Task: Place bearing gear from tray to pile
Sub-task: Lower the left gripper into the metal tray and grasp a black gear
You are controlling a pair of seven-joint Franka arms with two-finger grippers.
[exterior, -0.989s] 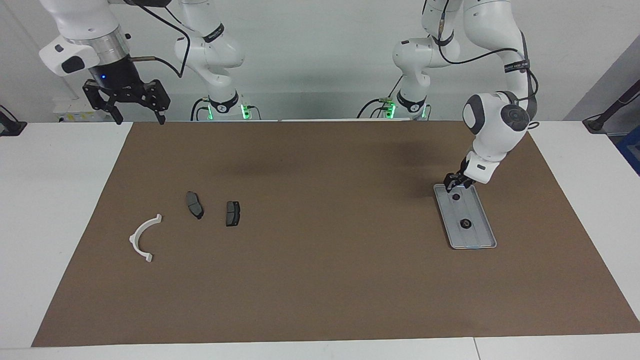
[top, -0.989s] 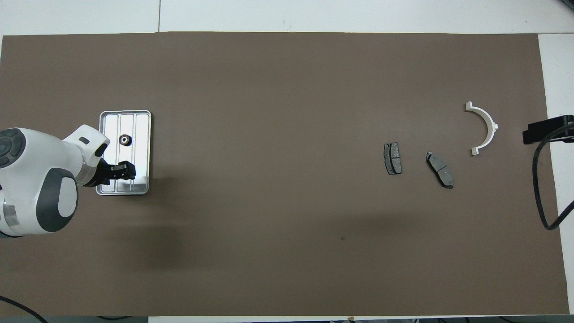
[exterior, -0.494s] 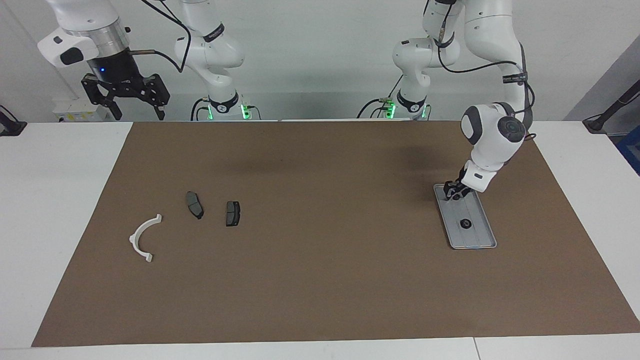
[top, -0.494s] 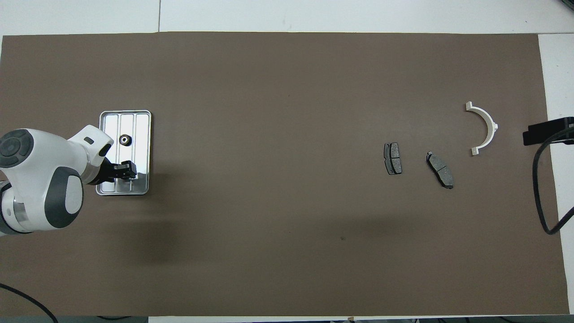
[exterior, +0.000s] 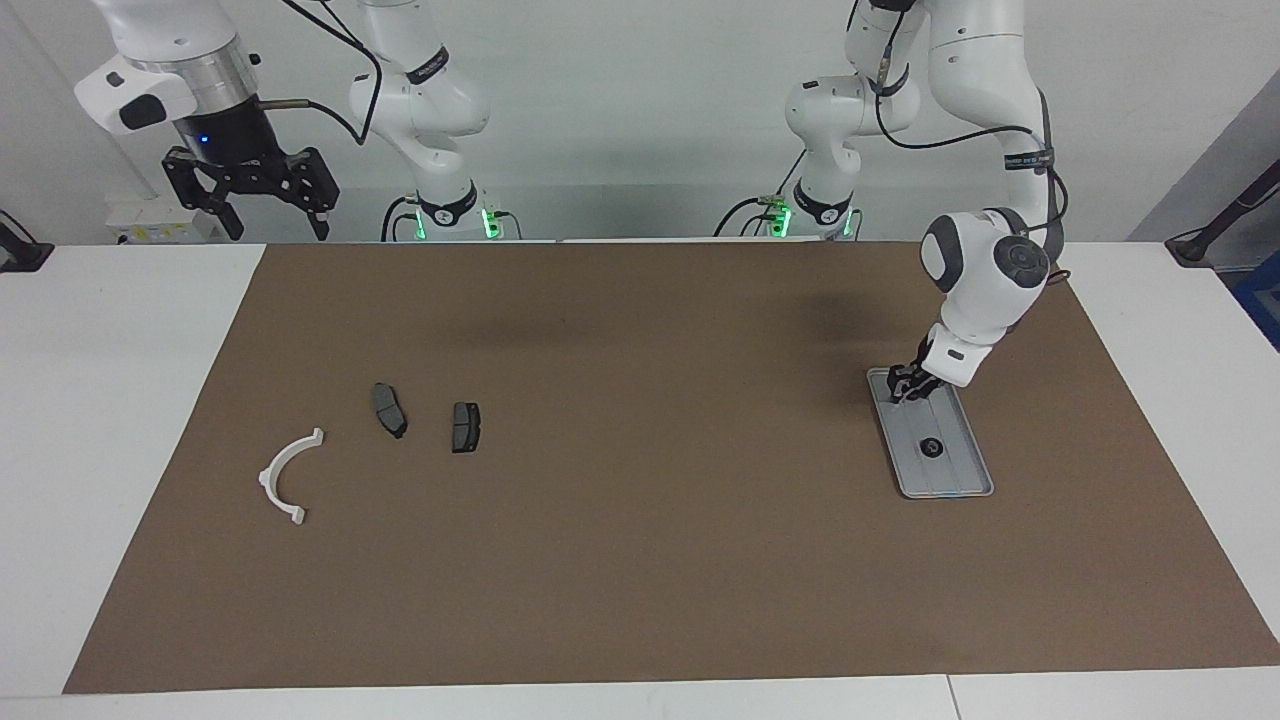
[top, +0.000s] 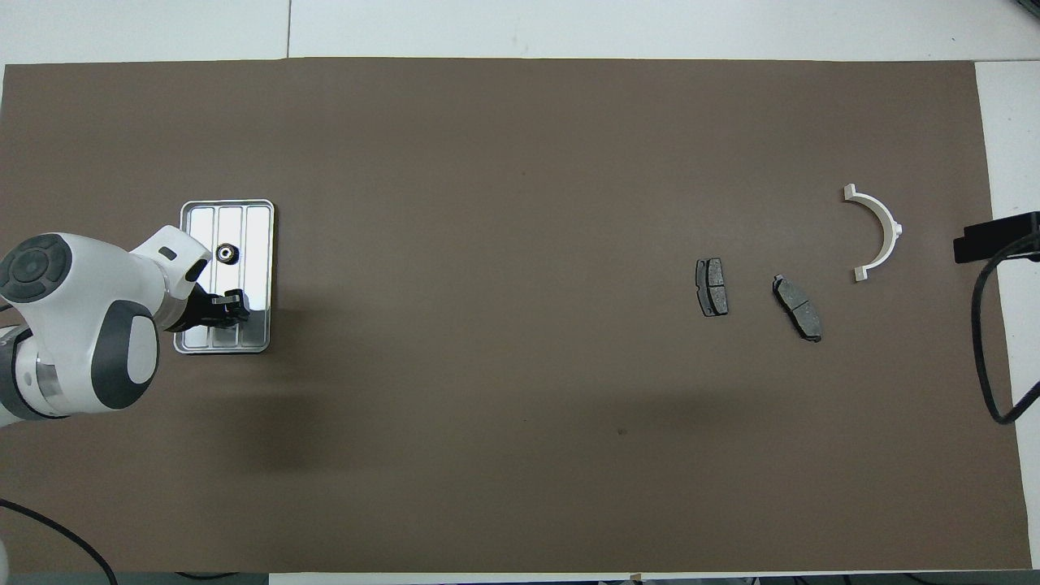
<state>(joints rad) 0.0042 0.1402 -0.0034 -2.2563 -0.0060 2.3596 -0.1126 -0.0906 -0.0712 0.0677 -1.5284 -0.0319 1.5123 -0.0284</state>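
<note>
The silver tray (exterior: pixel 955 470) (top: pixel 258 227) lies at the left arm's end of the mat. One small dark bearing gear (exterior: pixel 930 447) (top: pixel 226 253) rests in its middle. My left gripper (exterior: pixel 903 390) (top: pixel 236 302) is down in the end of the tray nearer the robots, and its fingers hide whatever lies between them. The pile sits toward the right arm's end: a white arc (exterior: pixel 285 475) (top: pixel 877 231) and two dark pads (exterior: pixel 390 410) (exterior: pixel 465 427). My right gripper (exterior: pixel 275 228) waits open, high over the table edge by its base.
A brown mat (exterior: pixel 640 560) covers most of the white table (exterior: pixel 120 400). A black cable (top: pixel 987 341) hangs over the mat's edge at the right arm's end.
My left gripper has sunk into the tray's near end, over the spot where a second gear lay, and that gear no longer shows. The right gripper has risen slightly.
</note>
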